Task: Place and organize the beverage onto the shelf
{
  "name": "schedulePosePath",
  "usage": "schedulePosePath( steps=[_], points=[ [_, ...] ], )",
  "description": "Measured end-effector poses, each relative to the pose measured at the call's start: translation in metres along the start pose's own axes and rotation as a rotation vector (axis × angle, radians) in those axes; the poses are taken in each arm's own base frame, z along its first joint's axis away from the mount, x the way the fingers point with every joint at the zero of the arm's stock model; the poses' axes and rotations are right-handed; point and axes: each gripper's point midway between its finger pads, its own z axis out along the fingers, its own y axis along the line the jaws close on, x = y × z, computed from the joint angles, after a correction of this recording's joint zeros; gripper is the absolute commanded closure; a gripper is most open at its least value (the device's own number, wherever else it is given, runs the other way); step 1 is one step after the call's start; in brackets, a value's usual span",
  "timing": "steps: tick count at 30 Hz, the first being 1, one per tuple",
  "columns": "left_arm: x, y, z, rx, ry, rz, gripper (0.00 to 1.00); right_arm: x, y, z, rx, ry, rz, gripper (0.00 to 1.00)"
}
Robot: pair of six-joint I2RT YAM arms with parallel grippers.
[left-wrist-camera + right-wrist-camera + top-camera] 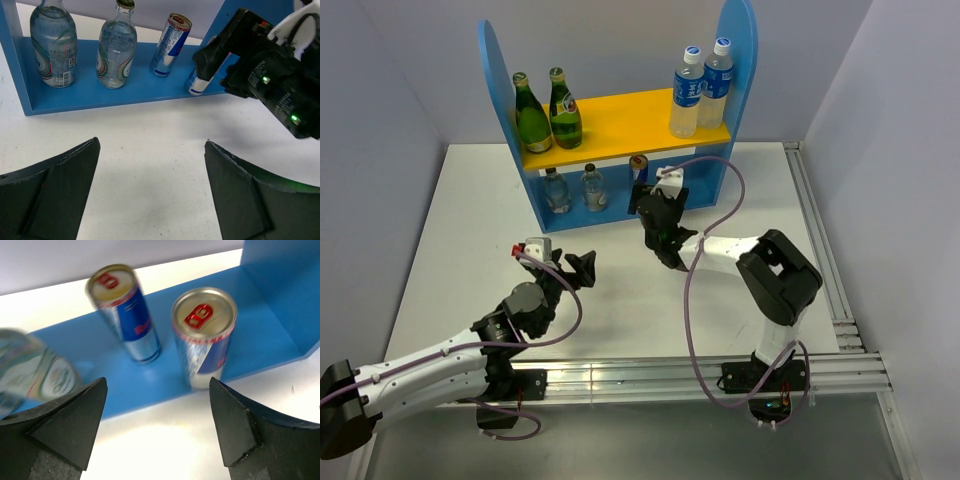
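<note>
Editor: Progress on the stocking job?

Stringer: All eight drinks stand on the blue two-level shelf with round-topped side panels [740, 60]. Two dark green glass bottles [532, 115] share the yellow upper board [620, 120] with two taller blue-capped clear plastic bottles [688, 90]. Below stand two short clear bottles with green labels [556, 190] and two silver-blue-red cans [125, 310]. The nearer can [202, 335] sits at the lower board's front lip, so placing looks done, bar perhaps some tidying.

Editor: And the arms?

Stringer: The right gripper [157, 390] reaches low toward the lower level, jaws spread wide, aimed at the nearer can and clear of it. The left gripper [151, 145] hovers over the white tabletop [470, 230], released, holding nothing, facing the shelf.
</note>
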Motion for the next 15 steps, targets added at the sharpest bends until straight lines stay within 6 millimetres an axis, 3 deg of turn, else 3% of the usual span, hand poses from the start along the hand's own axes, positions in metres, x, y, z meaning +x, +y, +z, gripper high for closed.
schedulePosePath(
  steps=[4, 8, 12, 15],
  points=[
    [-0.008, -0.001, 0.001, -0.015, -0.001, -0.004, 0.03, -0.01, 0.013, -0.033, -0.062, -0.007, 0.006, 0.1],
    [-0.026, -0.003, 0.002, -0.061, -0.006, -0.047, 0.01, -0.031, 0.029, -0.094, -0.164, -0.018, 0.035, 0.1],
    [-0.062, -0.011, 0.003, -0.117, -0.006, -0.078, 0.01, -0.068, 0.036, -0.162, -0.265, -0.016, 0.095, 0.05],
    [-0.095, -0.019, 0.001, -0.151, -0.003, -0.094, 0.01, -0.106, 0.018, -0.205, -0.299, -0.015, 0.128, 0.05]
  ],
)
